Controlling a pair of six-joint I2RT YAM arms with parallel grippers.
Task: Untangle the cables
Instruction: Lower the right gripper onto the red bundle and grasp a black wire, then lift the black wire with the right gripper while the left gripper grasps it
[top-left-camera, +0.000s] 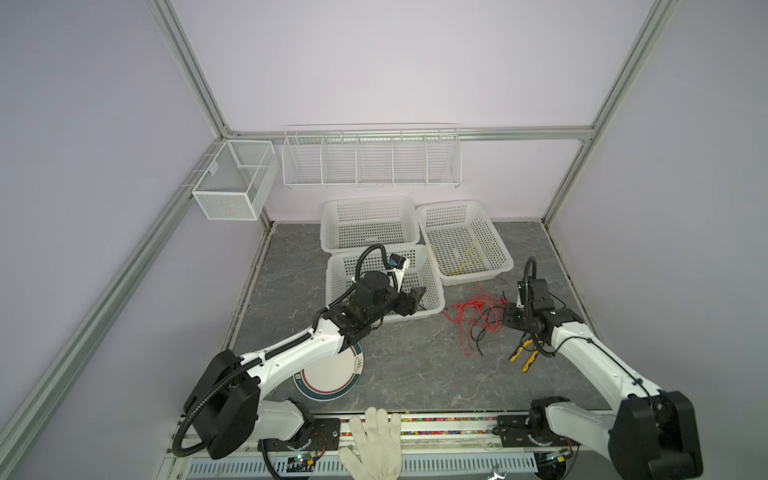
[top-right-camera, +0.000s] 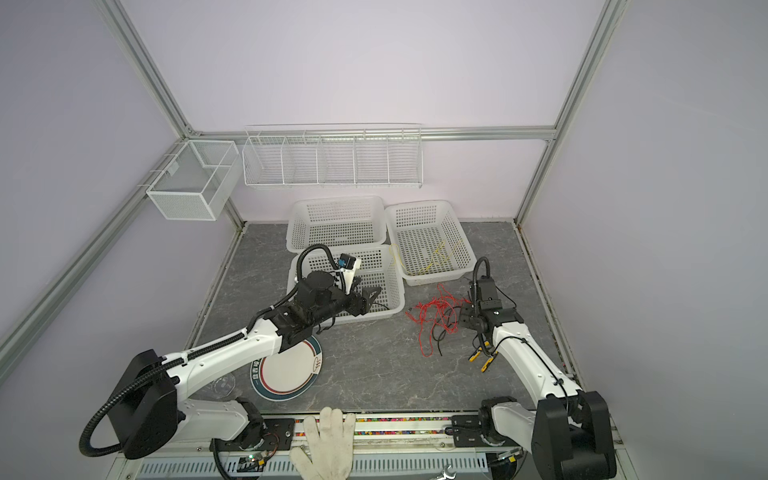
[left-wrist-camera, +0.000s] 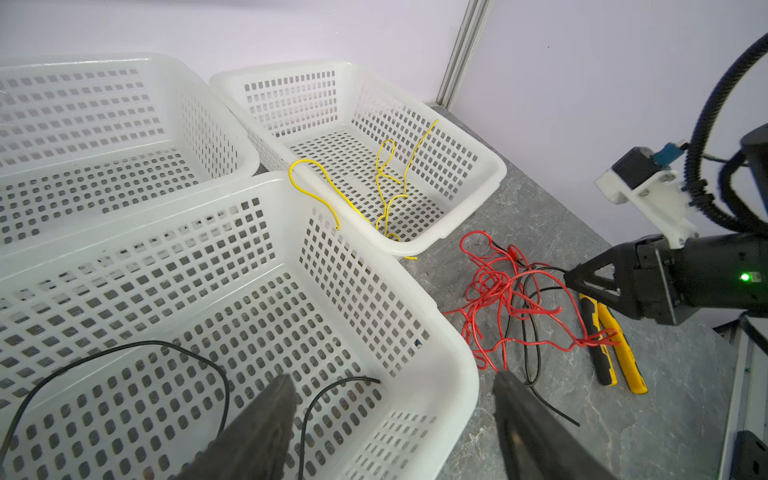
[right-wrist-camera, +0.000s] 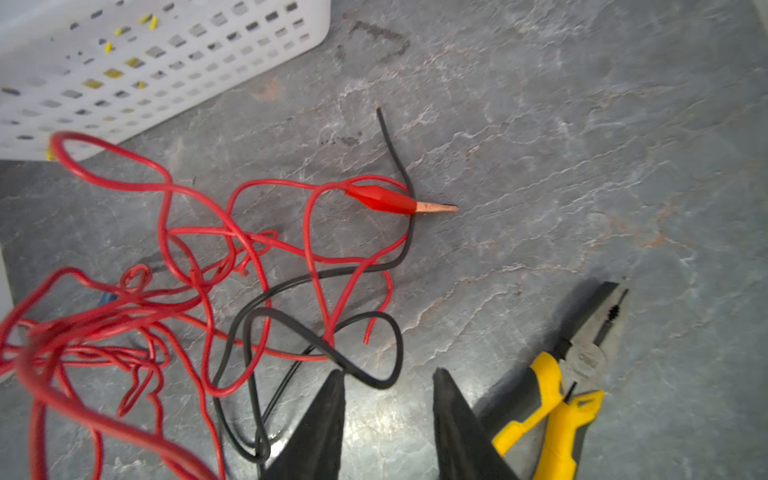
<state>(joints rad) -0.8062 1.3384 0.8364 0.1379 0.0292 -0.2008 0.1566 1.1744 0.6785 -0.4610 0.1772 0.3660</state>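
Both jaw pairs apart — cables (right-wrist-camera: 309, 249) ahead of right tool (right-wrist-camera: 389, 376), none gripped; left tool (left-wrist-camera: 393, 376) over basket (left-wrist-camera: 457, 345)

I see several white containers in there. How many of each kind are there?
Plastic baskets: 3
Long divided wire rack: 1
Mesh box: 1
Total: 5

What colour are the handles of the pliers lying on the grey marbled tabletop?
Yellow with black; the metal-jawed pliers show best in the right wrist view.
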